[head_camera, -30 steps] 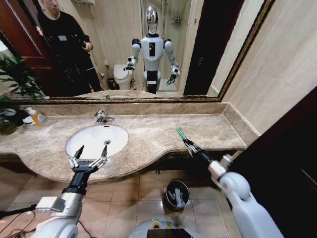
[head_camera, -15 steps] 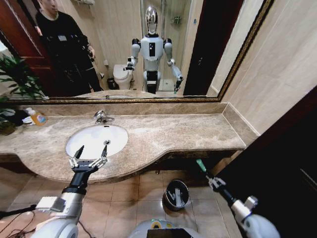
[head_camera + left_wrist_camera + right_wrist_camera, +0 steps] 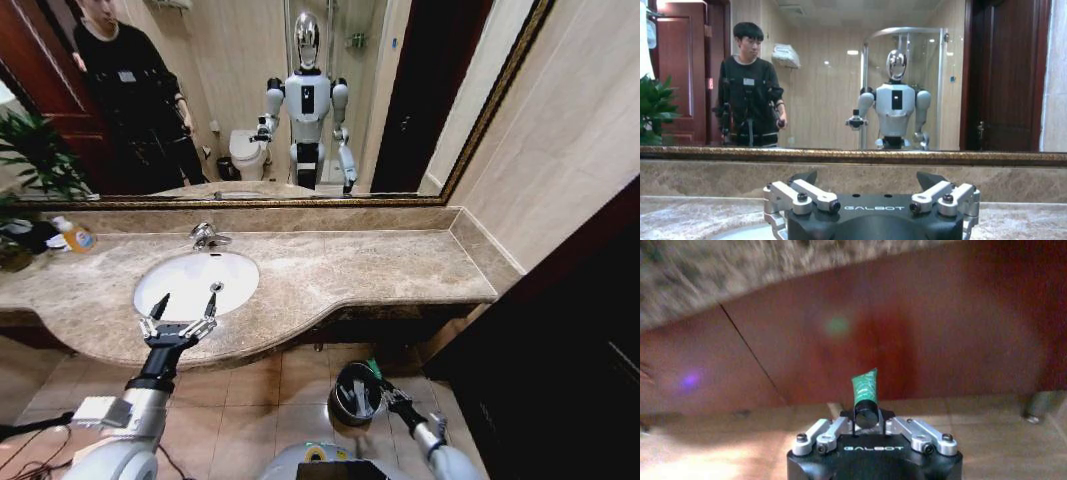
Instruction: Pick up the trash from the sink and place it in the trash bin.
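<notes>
Right gripper [image 3: 385, 392] down by the bin [image 3: 357, 392], fingers pinching the green tube [image 3: 865, 389]. Centre over the rim before release. Left gripper [image 3: 185, 306] hovers wide-fingered at the sink [image 3: 196, 283].

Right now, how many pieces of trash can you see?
1 for sure: a small green tube clamped in the right pincer beside the trash bin on the floor. The sink looks bare; pale pieces inside the bin can't be counted.
</notes>
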Robot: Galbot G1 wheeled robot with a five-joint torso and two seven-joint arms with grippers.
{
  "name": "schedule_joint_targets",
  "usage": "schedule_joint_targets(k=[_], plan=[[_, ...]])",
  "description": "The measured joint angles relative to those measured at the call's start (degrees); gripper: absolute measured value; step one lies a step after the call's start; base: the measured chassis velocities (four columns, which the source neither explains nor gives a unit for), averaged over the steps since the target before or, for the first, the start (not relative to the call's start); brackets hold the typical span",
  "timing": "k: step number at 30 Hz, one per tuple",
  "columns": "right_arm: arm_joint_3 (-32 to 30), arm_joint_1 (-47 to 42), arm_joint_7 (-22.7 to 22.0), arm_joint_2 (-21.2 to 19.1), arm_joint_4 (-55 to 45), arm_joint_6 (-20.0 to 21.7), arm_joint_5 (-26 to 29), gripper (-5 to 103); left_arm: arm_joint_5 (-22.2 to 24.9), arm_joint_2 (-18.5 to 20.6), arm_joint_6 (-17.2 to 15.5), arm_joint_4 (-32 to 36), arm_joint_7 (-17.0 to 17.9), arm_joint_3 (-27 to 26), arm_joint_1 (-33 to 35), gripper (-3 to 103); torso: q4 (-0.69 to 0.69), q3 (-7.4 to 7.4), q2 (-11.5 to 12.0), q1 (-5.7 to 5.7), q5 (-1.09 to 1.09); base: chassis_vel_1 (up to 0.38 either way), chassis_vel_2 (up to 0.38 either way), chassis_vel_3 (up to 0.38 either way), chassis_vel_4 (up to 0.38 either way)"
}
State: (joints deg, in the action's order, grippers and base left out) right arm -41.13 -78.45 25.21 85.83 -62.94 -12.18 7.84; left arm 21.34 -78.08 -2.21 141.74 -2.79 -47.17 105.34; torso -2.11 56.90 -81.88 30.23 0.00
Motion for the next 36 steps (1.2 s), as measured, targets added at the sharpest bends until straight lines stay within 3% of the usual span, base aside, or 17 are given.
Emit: schedule_joint_targets(k=[5,11,29,32,33,36], plan=[[0.15,4.29,-5.21,1.73,8.19,-3.48,-4.85,20,0.00,0.00,0.00,0.00,0.00,0.00,0.00,100,-0.01,0.00,0.00,0.00,0.01,0.000,0.000,0.000,0.000],[0.81,6.10,-5.66,2.02,13.83,-6.68,-8.00,20,0.00,0.00,0.00,0.00,0.00,0.00,0.00,100,0.00,0.00,0.00,0.00,-0.01,0.000,0.000,0.000,0.000],[0.70,6.20,-5.82,2.63,13.03,-6.09,-8.49,17,0.00,0.00,0.00,0.00,0.00,0.00,0.00,100,0.00,0.00,0.00,0.00,0.00,0.000,0.000,0.000,0.000],[0.72,6.17,-6.56,2.52,13.37,-6.22,-8.51,30,0.00,0.00,0.00,0.00,0.00,0.00,0.00,100,0.00,0.00,0.00,0.00,0.00,0.000,0.000,0.000,0.000],[0.72,6.17,-6.56,2.52,13.37,-6.22,-8.51,30,0.00,0.00,0.00,0.00,0.00,0.00,0.00,100,0.00,0.00,0.00,0.00,0.00,0.000,0.000,0.000,0.000],[0.74,5.79,-6.99,2.83,12.94,-6.22,-8.52,46,0.00,0.00,0.00,0.00,0.00,0.00,0.00,100,0.00,0.00,0.00,0.00,0.00,0.000,0.000,0.000,0.000]])
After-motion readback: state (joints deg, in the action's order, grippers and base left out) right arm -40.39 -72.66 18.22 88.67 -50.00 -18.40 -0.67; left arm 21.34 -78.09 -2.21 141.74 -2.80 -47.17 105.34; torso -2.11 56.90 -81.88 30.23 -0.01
